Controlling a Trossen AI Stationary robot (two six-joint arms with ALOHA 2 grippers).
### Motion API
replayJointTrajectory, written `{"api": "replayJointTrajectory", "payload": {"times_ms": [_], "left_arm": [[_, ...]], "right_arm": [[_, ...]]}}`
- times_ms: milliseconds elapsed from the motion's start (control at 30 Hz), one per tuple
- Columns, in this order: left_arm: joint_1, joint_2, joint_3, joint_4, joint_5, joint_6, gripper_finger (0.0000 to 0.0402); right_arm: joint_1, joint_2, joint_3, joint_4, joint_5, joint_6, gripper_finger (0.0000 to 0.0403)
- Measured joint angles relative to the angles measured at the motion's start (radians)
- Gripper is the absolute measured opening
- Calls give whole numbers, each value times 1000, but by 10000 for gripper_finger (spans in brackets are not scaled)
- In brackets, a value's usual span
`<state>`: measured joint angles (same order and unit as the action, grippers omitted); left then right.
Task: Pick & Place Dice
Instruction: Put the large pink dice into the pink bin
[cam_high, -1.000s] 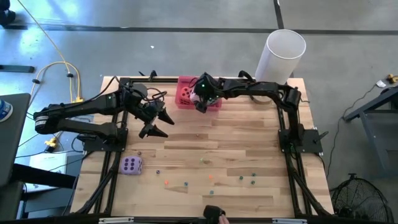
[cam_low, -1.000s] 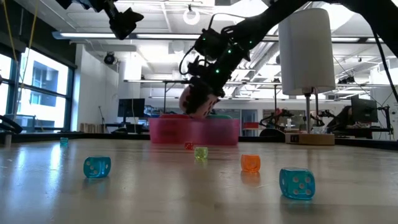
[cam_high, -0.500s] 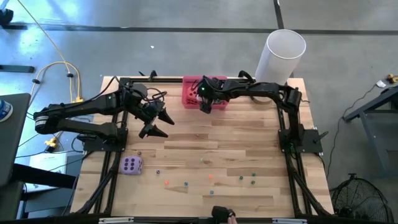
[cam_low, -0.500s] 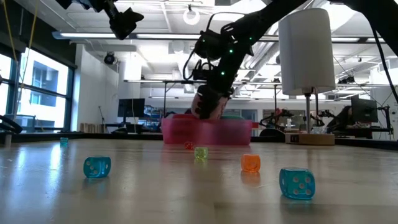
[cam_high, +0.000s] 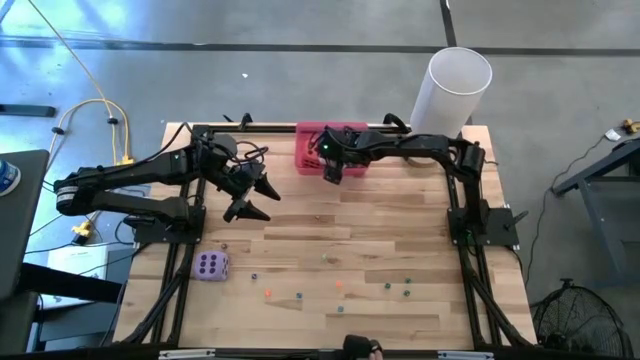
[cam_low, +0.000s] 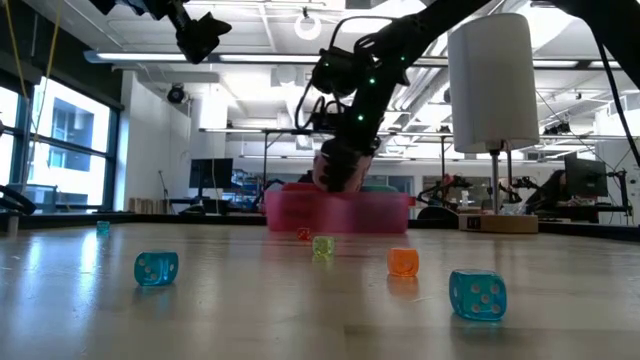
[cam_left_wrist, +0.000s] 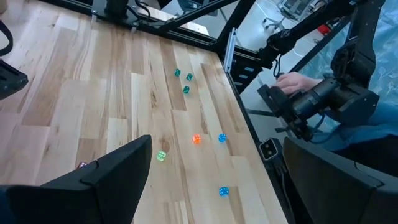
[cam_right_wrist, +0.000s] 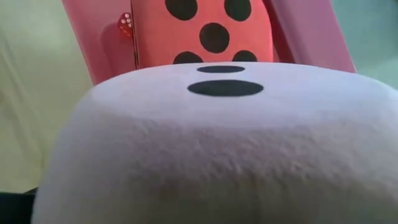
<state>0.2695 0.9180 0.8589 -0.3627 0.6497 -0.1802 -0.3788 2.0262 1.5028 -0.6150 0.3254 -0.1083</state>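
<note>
Pink die (cam_right_wrist: 211, 149) was seen filling the right wrist view, held wide between the fingers of the right gripper (cam_high: 333, 168), which was clamped on it above the pink tray (cam_high: 303, 152). In the low view the die (cam_low: 338, 172) hung just over the tray rim (cam_low: 290, 212), so the tray lay directly below the gripper. A red die (cam_right_wrist: 205, 31) was noted already lying in the tray, just beyond the held one; room beside it could not be judged.

The left gripper (cam_high: 255, 198) was found waiting with fingers spread apart and nothing between them, well off from the tray. The purple die (cam_high: 211, 265) lay on the table (cam_high: 400, 220), nearer that left gripper than the right one. Small dice, among them an orange one (cam_low: 403, 262), were scattered further off, below and ahead of the left gripper's fingers.
</note>
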Motion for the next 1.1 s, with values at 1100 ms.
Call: {"api": "replayJointTrajectory", "payload": {"times_ms": [1100], "left_arm": [[0, 0, 0, 0, 3, 8, 353]], "right_arm": [[-1, -40, -6, 99, -178, 61, 391]]}}
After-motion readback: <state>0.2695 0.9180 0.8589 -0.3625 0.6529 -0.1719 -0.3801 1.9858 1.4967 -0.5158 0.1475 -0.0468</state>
